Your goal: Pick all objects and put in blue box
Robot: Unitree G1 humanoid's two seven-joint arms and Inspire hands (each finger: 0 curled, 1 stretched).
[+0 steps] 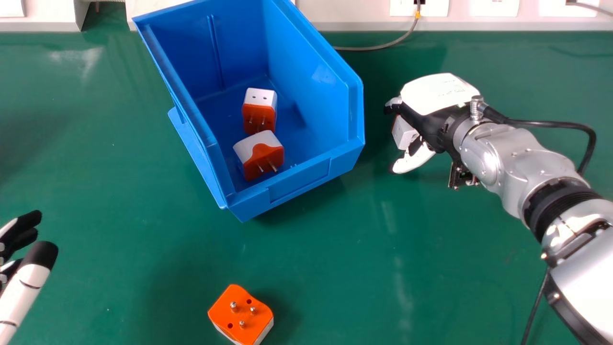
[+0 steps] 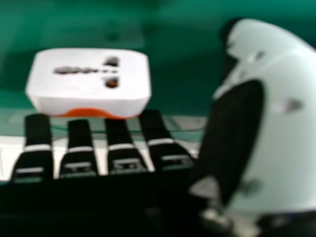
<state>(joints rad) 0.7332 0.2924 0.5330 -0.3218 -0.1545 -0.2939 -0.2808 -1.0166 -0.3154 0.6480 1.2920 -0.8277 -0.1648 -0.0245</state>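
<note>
In the head view my right hand [image 1: 438, 96] is low over the table, right of the blue box [image 1: 297, 184]. A white and orange plug adapter [image 1: 403, 133] sits between its fingers and thumb. The right hand view shows that adapter [image 2: 89, 86] at the fingertips of my right hand [image 2: 276, 128], the thumb well apart from it. Inside the box lie two adapters, one [image 1: 259, 109] behind the other [image 1: 261, 154]. Another adapter [image 1: 242, 314] rests pins up on the table at the front. My left hand [image 1: 28, 282] is at the left edge, fingers relaxed.
The green table [image 1: 110, 191] runs around the box on all sides. A grey cable [image 1: 378, 47] crosses its back part to the wall sockets [image 1: 433, 8]. A black cable [image 1: 565, 124] loops along my right forearm.
</note>
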